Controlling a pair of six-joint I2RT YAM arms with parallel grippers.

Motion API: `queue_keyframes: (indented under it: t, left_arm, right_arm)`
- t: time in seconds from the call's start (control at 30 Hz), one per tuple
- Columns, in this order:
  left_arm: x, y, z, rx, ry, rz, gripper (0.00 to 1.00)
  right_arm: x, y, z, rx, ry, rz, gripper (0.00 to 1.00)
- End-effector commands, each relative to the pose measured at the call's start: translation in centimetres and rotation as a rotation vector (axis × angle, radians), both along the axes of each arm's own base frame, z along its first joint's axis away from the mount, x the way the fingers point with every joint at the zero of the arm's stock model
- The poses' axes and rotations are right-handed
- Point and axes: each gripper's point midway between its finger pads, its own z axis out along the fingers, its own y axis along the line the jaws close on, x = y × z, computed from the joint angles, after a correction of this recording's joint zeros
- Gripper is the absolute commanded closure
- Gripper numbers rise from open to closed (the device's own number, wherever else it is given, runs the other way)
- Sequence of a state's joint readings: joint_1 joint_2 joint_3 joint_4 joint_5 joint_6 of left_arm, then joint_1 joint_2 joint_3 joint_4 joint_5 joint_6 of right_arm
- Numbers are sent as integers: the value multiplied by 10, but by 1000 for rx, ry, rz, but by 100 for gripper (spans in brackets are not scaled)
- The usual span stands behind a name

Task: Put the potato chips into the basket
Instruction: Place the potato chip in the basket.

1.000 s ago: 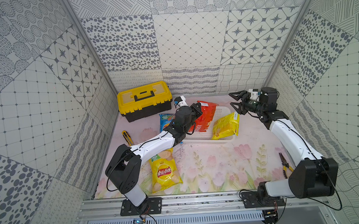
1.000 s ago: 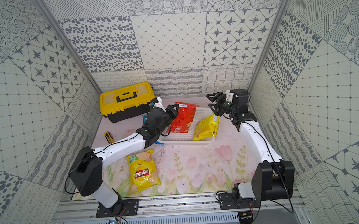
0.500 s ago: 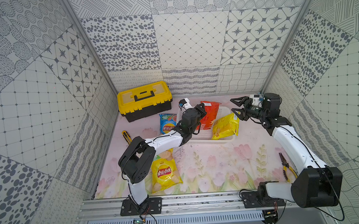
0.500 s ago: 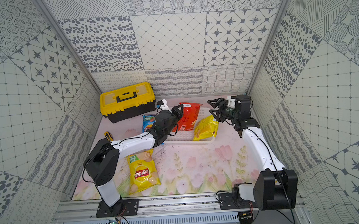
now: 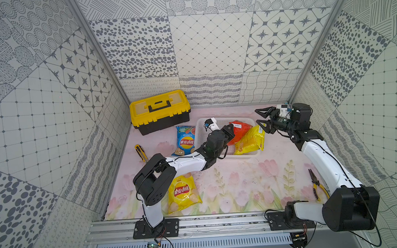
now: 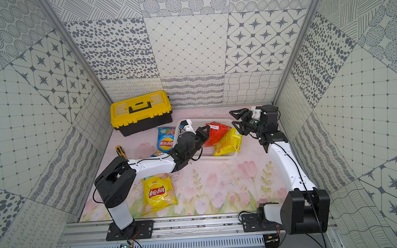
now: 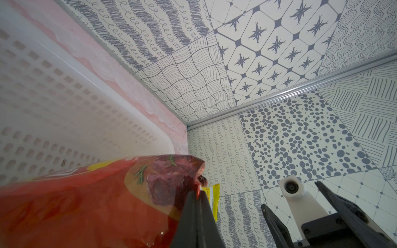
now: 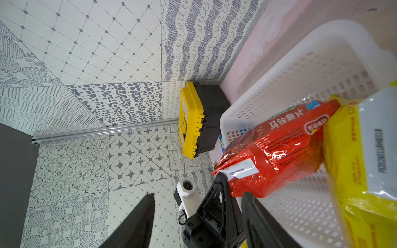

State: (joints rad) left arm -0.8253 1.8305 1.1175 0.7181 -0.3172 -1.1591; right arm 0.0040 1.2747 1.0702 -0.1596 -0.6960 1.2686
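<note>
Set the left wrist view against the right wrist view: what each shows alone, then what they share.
Left wrist only: the meat picture on the red bag, and the right arm's wrist camera. Right wrist only: the yellow toolbox and the red bag's white label. Both: the basket, the red bag, the yellow bag, and the left gripper shut on the red bag's edge.

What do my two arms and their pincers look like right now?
The left arm and right arm match: white link shells, bulky black joint housings, thin black cables running along them. The left pincer and right pincer each have black, triangular, trussed fingers, with a white camera mount behind.
</note>
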Motion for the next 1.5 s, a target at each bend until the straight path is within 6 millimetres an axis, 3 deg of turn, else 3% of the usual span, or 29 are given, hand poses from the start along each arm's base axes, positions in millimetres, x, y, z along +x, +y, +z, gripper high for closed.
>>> queue_keyframes:
  t: [0.0, 0.23, 0.4, 0.6, 0.7, 0.8, 1.03, 1.17, 1.27, 1.37, 1.47]
  left_arm:
    - [-15, -1, 4, -82, 35, -15, 100]
    - [-32, -5, 7, -89, 91, -70, 97]
    - [-43, -11, -1, -102, 153, -112, 84]
    - [-68, -18, -13, -82, 220, -181, 56]
    - [-82, -17, -5, -48, 206, -208, 45]
    - [-97, -20, 10, 5, 169, -256, 41]
    - [-131, -14, 58, 126, 30, -339, 41]
    - [-133, 12, 75, 293, 17, -288, 52]
    - [-114, 42, 65, 387, 100, -236, 57]
    - [-88, 72, 37, 460, 268, -218, 62]
    - [-72, 91, 18, 610, 398, -253, 66]
  right_arm:
    - [0, -1, 16, -4, -66, 0, 32]
    - [3, -2, 12, 1, -63, -9, 32]
    - [4, -3, 10, -1, -63, -13, 32]
    - [3, -3, 8, -8, -62, -17, 32]
    - [2, -3, 6, -20, -59, -15, 30]
    - [3, -3, 6, -24, -58, -13, 30]
    - [3, 3, 7, -39, -58, 4, 29]
    - [0, 10, 9, -74, -64, 25, 29]
    - [-3, 18, 15, -117, -80, 52, 29]
    - [-9, 24, 23, -154, -99, 72, 28]
    - [-17, 27, 26, -214, -111, 94, 27]
